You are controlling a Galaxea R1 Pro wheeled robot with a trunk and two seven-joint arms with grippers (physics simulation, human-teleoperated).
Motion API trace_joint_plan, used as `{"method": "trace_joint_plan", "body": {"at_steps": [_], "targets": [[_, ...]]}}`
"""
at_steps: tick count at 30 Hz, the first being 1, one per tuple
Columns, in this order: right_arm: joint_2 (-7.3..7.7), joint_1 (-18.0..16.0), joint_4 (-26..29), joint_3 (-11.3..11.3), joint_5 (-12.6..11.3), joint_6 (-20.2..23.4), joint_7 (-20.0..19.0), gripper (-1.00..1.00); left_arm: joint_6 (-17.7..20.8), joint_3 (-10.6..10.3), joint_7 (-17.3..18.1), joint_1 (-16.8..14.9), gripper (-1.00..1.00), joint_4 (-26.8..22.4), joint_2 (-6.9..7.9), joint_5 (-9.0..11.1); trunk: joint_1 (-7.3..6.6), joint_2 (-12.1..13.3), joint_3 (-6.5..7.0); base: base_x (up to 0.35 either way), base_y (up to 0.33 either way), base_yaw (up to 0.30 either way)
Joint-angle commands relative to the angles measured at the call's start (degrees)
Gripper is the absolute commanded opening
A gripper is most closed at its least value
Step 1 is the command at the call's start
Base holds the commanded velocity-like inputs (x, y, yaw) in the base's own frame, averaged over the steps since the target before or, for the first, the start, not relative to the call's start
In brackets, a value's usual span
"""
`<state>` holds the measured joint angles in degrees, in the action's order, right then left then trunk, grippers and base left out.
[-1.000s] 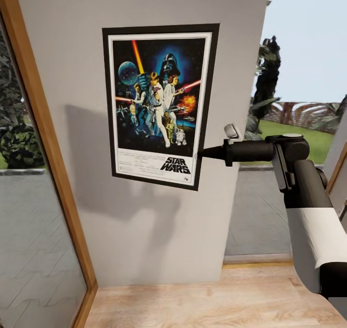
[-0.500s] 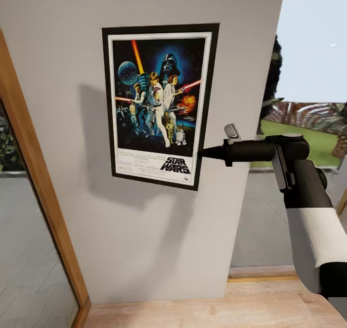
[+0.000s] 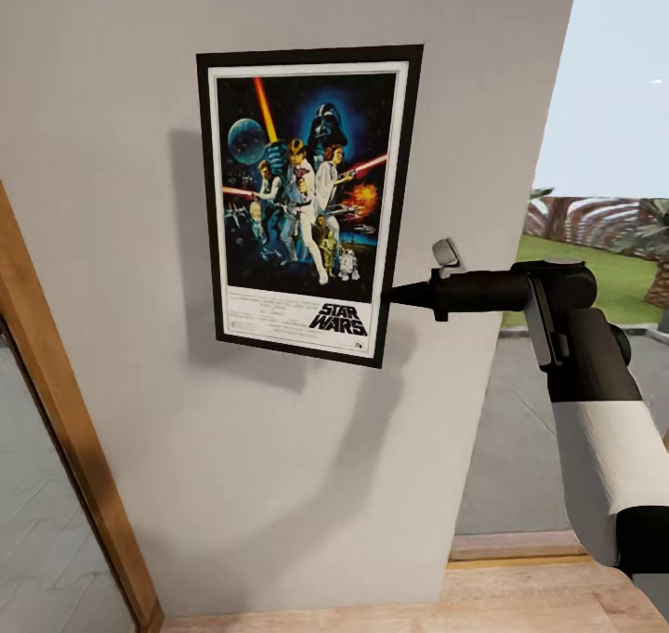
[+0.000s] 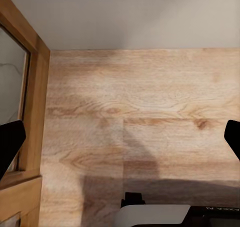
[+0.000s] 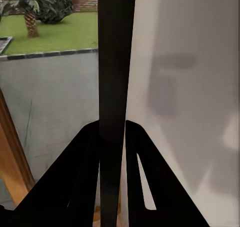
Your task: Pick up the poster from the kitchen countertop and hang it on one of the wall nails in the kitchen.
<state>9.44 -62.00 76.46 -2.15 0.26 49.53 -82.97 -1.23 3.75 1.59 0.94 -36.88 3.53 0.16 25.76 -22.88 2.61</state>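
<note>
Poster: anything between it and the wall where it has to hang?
Nothing visible. The poster is held upright before the grey wall by the right gripper, clamped on its right edge. No nail can be made out.

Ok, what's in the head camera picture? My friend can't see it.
The right gripper pinches the lower right edge of a framed Star Wars poster held against a plain grey wall. A sunny garden lies beyond the wall.

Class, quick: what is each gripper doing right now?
Left gripper: open, holding nothing.
Right gripper: closed on the poster's right edge.
</note>
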Motion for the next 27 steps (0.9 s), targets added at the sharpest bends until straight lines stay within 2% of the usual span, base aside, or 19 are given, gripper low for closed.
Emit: {"method": "trace_joint_plan", "body": {"at_steps": [1,14,27], "targets": [[0.03,0.0,0.0,0.0,0.0,0.8,-0.3,-1.00,-0.1,0.1,0.2,0.0,1.00,-0.1,-0.02,0.0,0.02,0.0,-0.01,0.018,0.000,0.000],[-0.02,0.0,0.1,0.0,0.0,0.8,-0.3,-1.00,-0.1,0.1,0.2,0.0,1.00,-0.1,-0.02,0.0,0.02,0.0,-0.01,0.005,0.000,0.000],[-0.01,0.0,0.0,-0.1,0.0,0.8,-0.3,-1.00,-0.1,0.1,0.2,0.0,1.00,-0.2,-0.02,0.0,0.02,0.0,-0.01,0.251,0.000,0.000]]}}
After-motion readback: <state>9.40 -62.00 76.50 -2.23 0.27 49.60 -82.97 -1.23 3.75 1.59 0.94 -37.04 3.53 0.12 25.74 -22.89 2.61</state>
